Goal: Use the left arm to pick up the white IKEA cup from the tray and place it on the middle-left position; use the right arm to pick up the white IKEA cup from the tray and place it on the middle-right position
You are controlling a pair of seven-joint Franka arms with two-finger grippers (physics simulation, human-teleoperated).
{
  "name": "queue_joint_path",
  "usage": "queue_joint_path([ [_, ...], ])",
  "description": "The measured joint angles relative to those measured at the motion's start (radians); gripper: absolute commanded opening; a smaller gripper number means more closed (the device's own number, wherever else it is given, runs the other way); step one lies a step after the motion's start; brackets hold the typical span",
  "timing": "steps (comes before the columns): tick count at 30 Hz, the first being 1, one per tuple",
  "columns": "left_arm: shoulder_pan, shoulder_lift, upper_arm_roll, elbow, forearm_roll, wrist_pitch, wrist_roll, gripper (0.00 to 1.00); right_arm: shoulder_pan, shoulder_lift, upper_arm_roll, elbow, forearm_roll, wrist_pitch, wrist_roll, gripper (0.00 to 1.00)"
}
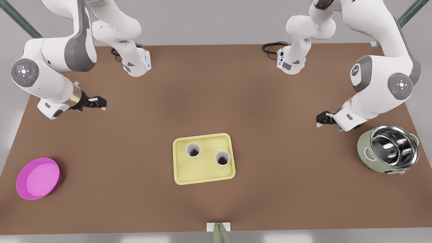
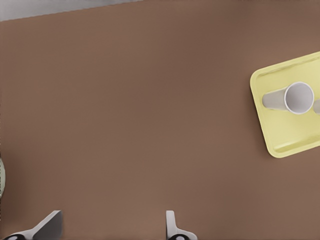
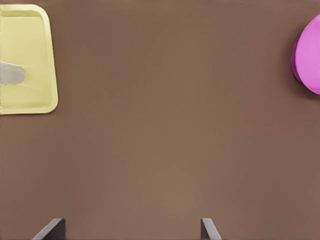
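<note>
The brown table (image 1: 216,101) spans the whole scene, with both arms standing at its far edge. The pale yellow tray (image 1: 204,173) lies in the middle of the table toward the near edge. At the front view's right sits a green cooker pot (image 1: 366,150) with a steel bowl inside. At the front view's left, near the table's edge, lies a round magenta dish (image 1: 38,179).

Two cups stand upright on the tray, apart from each other. One white cup (image 1: 193,150) is at the front view's left and farther back. The other white cup (image 1: 222,158) is at the front view's right and nearer.

The left gripper (image 1: 320,119) hangs over bare table at the front view's right, just beside the pot and well apart from the tray. In the left wrist view its fingers (image 2: 171,226) are spread wide and hold nothing, with the tray and a cup far ahead.

The right gripper (image 1: 99,102) hangs over bare table at the front view's left, well apart from the tray. Its fingers (image 3: 209,230) are also spread wide and empty.
</note>
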Motion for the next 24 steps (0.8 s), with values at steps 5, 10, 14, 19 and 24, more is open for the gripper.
queue_joint_path([
  [5, -0.004, 0.002, -0.025, -0.018, -0.006, 0.008, -0.026, 1.0, 0.01, -0.001, -0.001, 0.001, 0.006, 0.057, 0.032, 1.0],
  [10, -0.003, -0.003, -0.025, -0.022, -0.004, 0.01, -0.04, 1.0, 0.029, 0.091, 0.006, 0.042, 0.005, 0.089, 0.061, 1.0],
  [14, 0.002, -0.007, -0.017, -0.023, 0.008, 0.01, -0.045, 1.0, 0.233, 0.248, 0.012, 0.055, 0.004, 0.187, 0.124, 1.0],
  [19, 0.048, -0.027, 0.0, -0.017, 0.022, -0.005, -0.04, 1.0, 0.38, 0.421, 0.017, 0.055, 0.002, 0.374, 0.257, 1.0],
  [24, 0.015, -0.028, -0.009, -0.017, 0.024, -0.039, -0.037, 1.0, 0.427, 0.516, 0.017, 0.055, 0.003, 0.526, 0.374, 1.0],
])
